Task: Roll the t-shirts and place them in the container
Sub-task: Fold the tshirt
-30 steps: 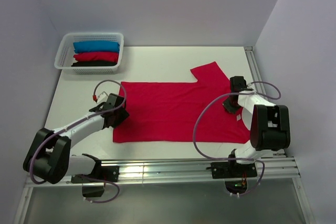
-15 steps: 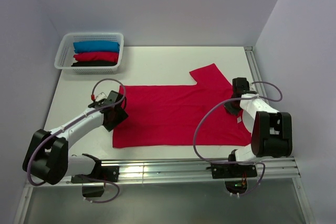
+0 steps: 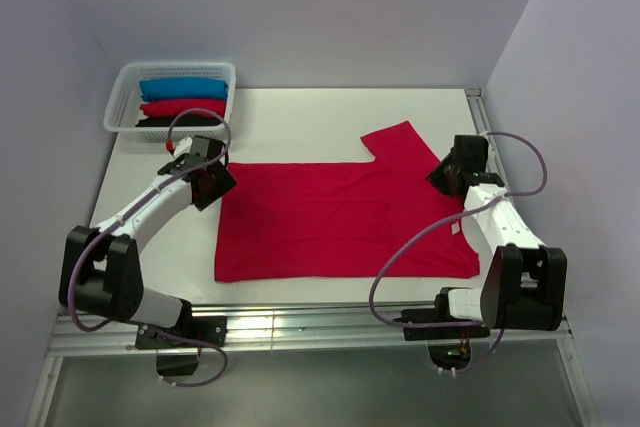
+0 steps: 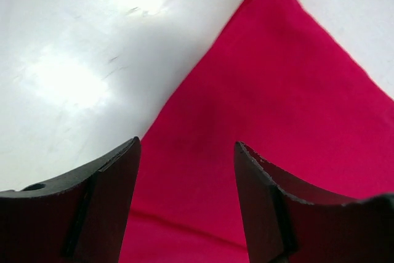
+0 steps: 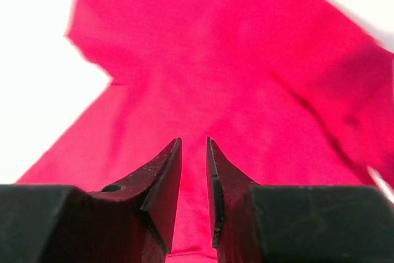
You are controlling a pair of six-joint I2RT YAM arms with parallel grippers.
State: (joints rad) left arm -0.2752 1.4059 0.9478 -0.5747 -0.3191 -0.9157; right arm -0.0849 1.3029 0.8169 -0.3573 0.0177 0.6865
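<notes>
A crimson-red t-shirt point(image 3: 340, 217) lies spread flat on the white table point(image 3: 300, 122), one sleeve point(image 3: 398, 145) pointing to the far side and a small white label point(image 3: 456, 230) near its right edge. My left gripper point(image 3: 216, 182) hovers at the shirt's far-left corner. In the left wrist view it point(image 4: 186, 147) is open over the red cloth point(image 4: 277, 90), nothing between the jaws. My right gripper point(image 3: 445, 175) is at the shirt's right edge by the sleeve. In the right wrist view it point(image 5: 194, 141) stands slightly open above the shirt point(image 5: 203, 60), holding no cloth.
A white basket point(image 3: 118, 99) at the far-left corner holds a blue roll point(image 3: 183, 88), a red roll point(image 3: 183, 107) and a black roll point(image 3: 178, 121). A metal rail point(image 3: 330, 322) runs along the near edge and another point(image 3: 485, 137) along the right side.
My left gripper moved up along the shirt's left edge to its far corner. My right gripper let go of the cloth, its jaws parting, and rose.
</notes>
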